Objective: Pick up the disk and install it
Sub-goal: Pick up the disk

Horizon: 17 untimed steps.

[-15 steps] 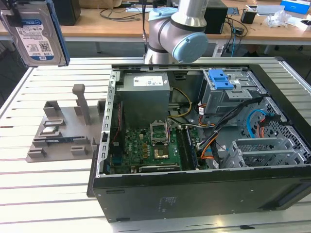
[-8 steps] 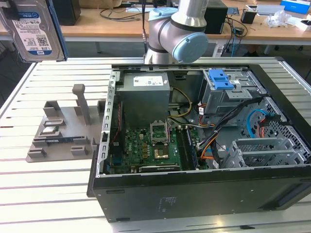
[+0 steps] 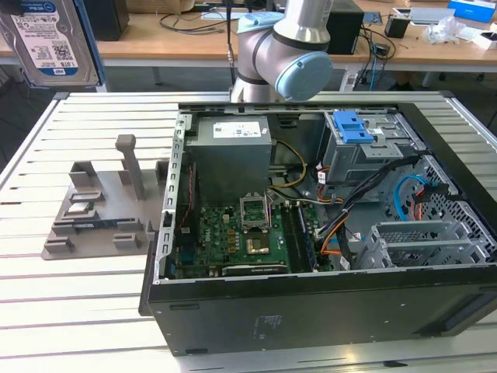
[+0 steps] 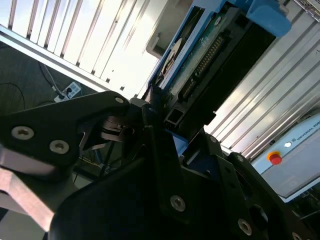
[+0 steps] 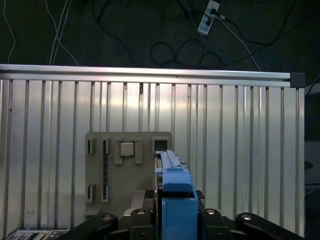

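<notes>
One grip: gripper (image 5: 174, 218) clamped on disk (image 5: 175, 195), high above table (image 5: 240, 150).
Care: carry it level, hold firm.

Not much legible here tbh. Upper left of the exterior view, the disk (image 3: 50, 39) has a blue-and-white label with barcodes and small print I can't make out. Same for the white sticker (image 3: 237, 129) on the grey power-supply box (image 3: 231, 167), upper middle. In the second wrist view, a white box (image 4: 295, 155) with a red button (image 4: 274, 157) carries one short line of lettering.
</notes>
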Each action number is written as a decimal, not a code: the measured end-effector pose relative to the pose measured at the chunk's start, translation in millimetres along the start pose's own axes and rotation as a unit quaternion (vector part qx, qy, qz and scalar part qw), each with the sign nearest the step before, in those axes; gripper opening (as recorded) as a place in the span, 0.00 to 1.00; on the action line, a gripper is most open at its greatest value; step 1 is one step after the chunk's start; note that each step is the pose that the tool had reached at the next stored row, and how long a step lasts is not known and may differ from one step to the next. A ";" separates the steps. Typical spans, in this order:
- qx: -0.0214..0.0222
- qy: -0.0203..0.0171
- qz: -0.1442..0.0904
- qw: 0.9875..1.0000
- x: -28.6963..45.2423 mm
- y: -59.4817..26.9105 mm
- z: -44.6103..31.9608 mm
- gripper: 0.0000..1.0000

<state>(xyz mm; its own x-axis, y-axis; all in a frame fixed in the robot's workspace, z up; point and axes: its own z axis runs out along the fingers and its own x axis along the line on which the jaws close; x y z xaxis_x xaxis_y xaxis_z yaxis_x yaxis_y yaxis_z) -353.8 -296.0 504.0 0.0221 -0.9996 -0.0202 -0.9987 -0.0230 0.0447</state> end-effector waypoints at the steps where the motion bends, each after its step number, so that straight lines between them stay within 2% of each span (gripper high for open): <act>1: 0.000 0.000 0.000 1.000 0.0 0.0 0.0 0.37; 8: 0.000 0.000 0.000 1.000 0.1 -0.9 -0.1 0.37; 17: 0.000 0.000 0.000 1.000 0.7 -38.3 -1.7 0.37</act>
<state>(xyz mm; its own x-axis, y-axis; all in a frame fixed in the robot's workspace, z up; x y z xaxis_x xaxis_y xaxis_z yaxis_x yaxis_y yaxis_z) -315.5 -295.8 504.0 0.0221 -0.9995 -0.0204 -0.9987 -0.0230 0.0447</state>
